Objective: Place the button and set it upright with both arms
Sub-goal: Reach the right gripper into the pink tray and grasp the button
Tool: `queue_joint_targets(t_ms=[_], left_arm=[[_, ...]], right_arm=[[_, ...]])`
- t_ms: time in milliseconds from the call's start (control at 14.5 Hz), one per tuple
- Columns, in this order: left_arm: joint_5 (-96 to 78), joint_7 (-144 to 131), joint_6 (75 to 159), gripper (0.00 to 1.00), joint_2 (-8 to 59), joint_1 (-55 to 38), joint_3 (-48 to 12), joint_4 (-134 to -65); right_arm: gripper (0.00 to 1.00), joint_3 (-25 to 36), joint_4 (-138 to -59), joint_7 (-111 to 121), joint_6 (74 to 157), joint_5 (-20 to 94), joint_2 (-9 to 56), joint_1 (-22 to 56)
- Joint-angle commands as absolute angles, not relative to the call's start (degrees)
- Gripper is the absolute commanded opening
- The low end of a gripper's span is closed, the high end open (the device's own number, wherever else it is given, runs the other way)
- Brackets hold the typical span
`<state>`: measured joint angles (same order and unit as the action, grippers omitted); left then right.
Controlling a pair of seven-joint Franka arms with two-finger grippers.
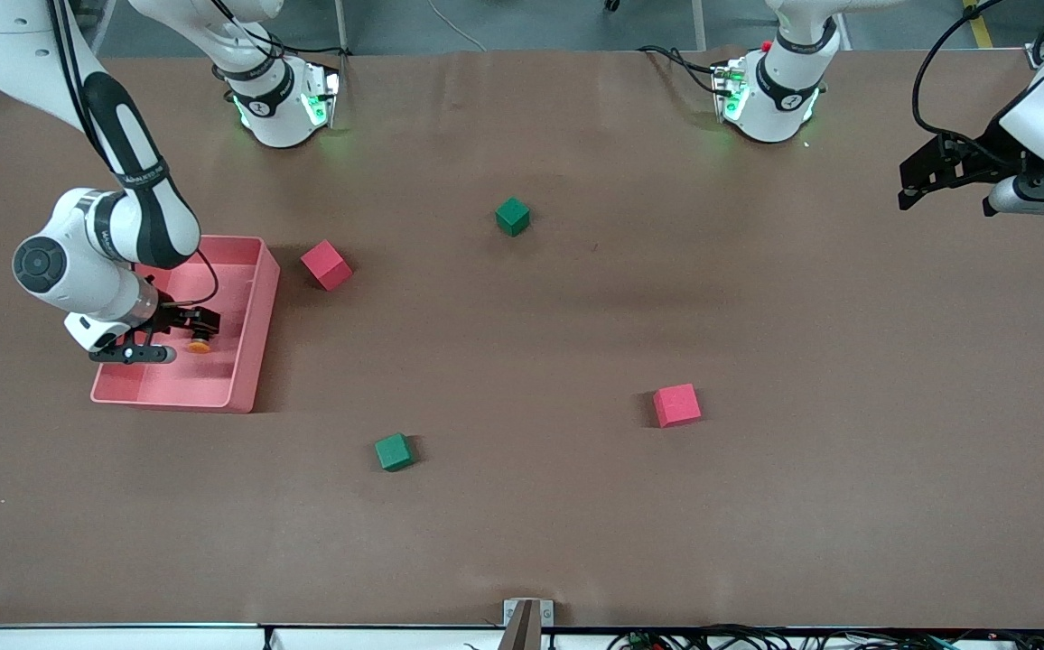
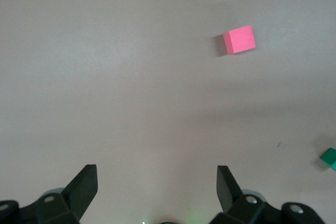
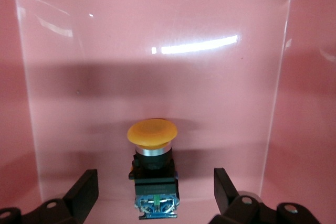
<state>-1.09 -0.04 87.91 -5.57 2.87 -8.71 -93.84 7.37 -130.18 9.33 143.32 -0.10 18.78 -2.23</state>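
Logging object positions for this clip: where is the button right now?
The button lies inside the pink tray at the right arm's end of the table, between the open fingers of the right gripper.

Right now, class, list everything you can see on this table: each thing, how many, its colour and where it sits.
button: one, orange cap, black-and-blue body, lying in the tray.
tray: one, pink, at the right arm's end of the table.
red cubes: two, one beside the tray, one nearer the front camera.
green cubes: two, one near the bases, one nearer the camera.
right gripper: open, down in the tray around the button.
left gripper: open, waiting above the table.
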Motion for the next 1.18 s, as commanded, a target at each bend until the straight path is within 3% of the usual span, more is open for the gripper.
queue_joint_targets(t_ms=[0, 346, 415, 691, 829, 1106], left_arm=[[-1.5, -0.7, 88.0, 1.0, -5.4, 2.8, -8.9, -93.5], [-1.4, -0.7, 88.1, 1.0, -5.4, 2.9, -8.9, -93.4], [-1.4, -0.7, 88.1, 1.0, -5.4, 2.9, -8.9, -93.5], [-1.3, -0.7, 88.1, 1.0, -5.4, 2.8, -8.9, -93.5], [-1.3, -0.6, 88.1, 1.0, -5.3, 2.8, -9.0, -93.4], [-1.4, -0.6, 88.1, 1.0, -4.8, 2.7, -9.0, -93.3]], right_arm=[[0.95, 6.6, -130.3, 10.1, 146.3, -0.3, 21.4, -3.2], [0.86, 6.2, -130.3, 10.0, 148.4, 0.5, 24.0, -3.0], [0.78, 6.2, -130.3, 10.0, 148.4, 0.8, 24.0, -2.8], [0.25, 5.8, -130.2, 10.0, 148.3, 0.8, 24.0, -2.6], [0.07, 5.7, -129.9, 9.8, 147.8, 0.8, 23.7, -2.5], [0.0, 5.0, -129.3, 9.7, 146.9, 0.8, 22.4, -2.4]])
